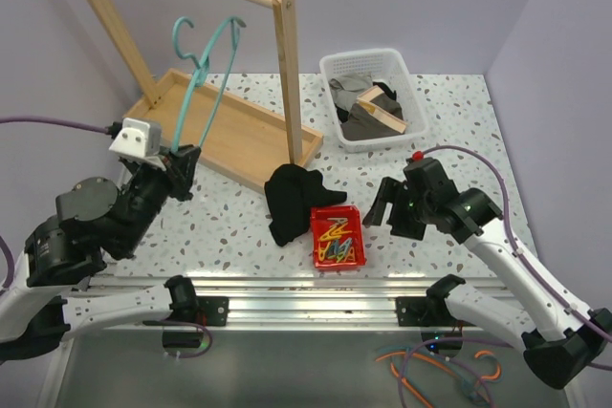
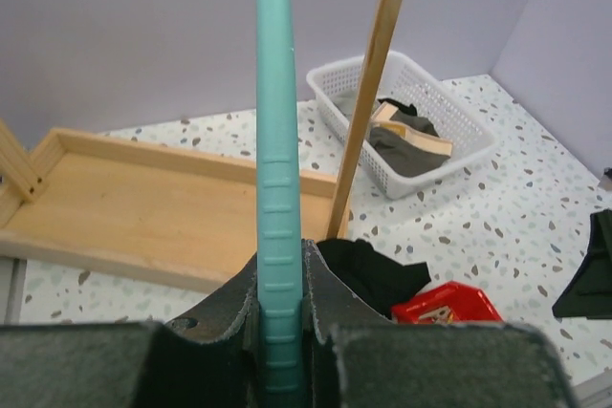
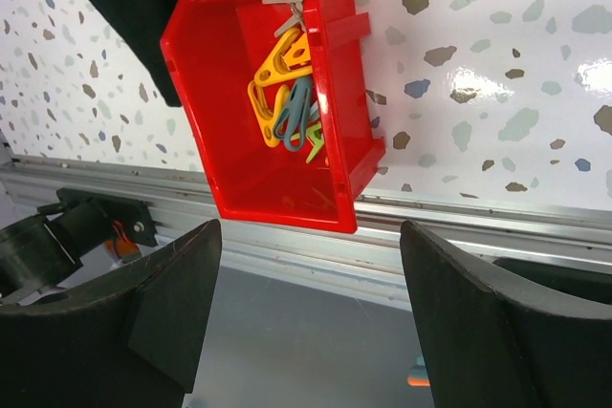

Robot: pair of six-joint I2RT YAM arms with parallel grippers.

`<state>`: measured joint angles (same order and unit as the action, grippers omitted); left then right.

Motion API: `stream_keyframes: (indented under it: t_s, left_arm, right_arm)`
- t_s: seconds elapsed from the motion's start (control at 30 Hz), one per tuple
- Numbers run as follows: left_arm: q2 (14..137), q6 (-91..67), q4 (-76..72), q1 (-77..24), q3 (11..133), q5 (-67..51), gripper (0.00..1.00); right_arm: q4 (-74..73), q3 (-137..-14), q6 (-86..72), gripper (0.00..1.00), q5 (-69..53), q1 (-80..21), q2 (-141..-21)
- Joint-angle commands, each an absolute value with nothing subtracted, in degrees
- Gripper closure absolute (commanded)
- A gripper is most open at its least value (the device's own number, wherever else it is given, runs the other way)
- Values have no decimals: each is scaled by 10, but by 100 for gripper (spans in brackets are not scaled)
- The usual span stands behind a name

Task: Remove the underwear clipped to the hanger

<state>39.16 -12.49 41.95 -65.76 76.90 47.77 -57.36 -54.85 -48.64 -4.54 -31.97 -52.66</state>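
Underwear (image 1: 292, 200) lies crumpled on the table (image 1: 459, 121), off the hanger (image 2: 275, 188), against the red bin (image 3: 215, 93). Your L gripper (image 1: 182, 161) clamps the hanger's bar, well apart from it. R gripper (image 1: 387, 209) hangs spread wide by the bin.

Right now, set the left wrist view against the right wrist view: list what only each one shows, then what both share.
Only the left wrist view: the left gripper shut on the teal hanger, the wooden rack, and the white basket of cloths.

Only the right wrist view: coloured clips inside the red bin, and the metal rail at the edge of the table.

Both: the right gripper, the red bin, the black underwear lying beside it, and the speckled table.
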Motion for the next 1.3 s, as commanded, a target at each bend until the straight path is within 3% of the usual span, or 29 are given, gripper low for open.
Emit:
stream_keyframes:
  t_s: [0.0, 0.3, 0.53, 0.63, 0.97, 1.27]
  left_arm:
    - [471, -22, 363, -657, 837, 436, 100]
    - [569, 4, 423, -656, 975, 434, 100]
    - [596, -18, 448, -644, 1008, 439, 100]
    - [621, -14, 457, -612, 1031, 399, 100]
    - [685, -14, 432, -345, 1041, 128, 100]
    - [718, -19, 432, -322, 1064, 77, 100]
  right_arm:
    - [-547, -548, -475, 21, -63, -320, -532]
    - [-538, -556, -467, 21, -75, -321, -535]
    - [-535, -556, -466, 21, -85, -321, -531]
    - [-537, -557, -463, 21, -86, -322, -528]
    - [-550, -555, -467, 21, -78, -321, -499]
    - [-549, -545, -465, 21, -80, -321, -495]
